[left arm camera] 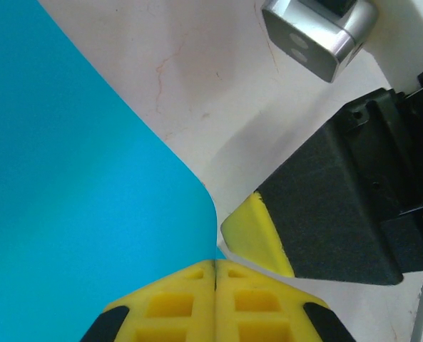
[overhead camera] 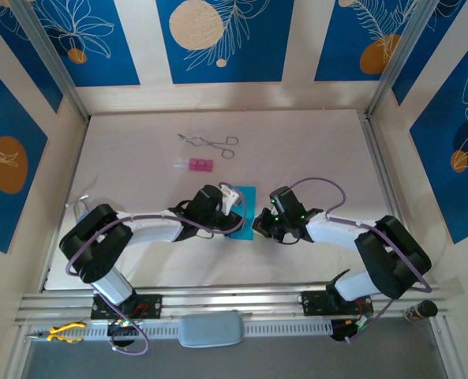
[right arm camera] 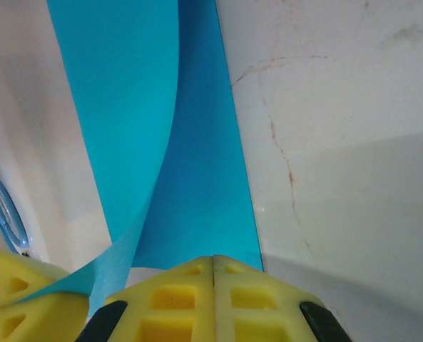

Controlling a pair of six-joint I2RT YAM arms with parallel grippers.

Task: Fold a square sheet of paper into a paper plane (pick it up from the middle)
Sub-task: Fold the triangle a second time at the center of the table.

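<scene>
- While the left gripper (left arm camera: 216, 263), jaws closed, pinches a lifted flap of the cyan-blue square paper sheet (overhead camera: 247, 197) — likely to carry a fold over — the right gripper (right arm camera: 212, 259) sits closed, tips at the flat layer's near edge, probably pinning it.
- Sheet lies mid-table between both wrists.
- Metal forceps (overhead camera: 210, 143) and small pink block (overhead camera: 196, 164) sit well back; bare white tabletop (overhead camera: 139, 158) either side.

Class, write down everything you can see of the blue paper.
The paper is thin, plain cyan and unmarked. It lies on the table, part flat, part lifted in a smooth curl. The left gripper is shut on the lifted flap's edge. The right gripper, also shut, meets the flat layer's near edge; whether it pinches that layer is unclear.
</scene>
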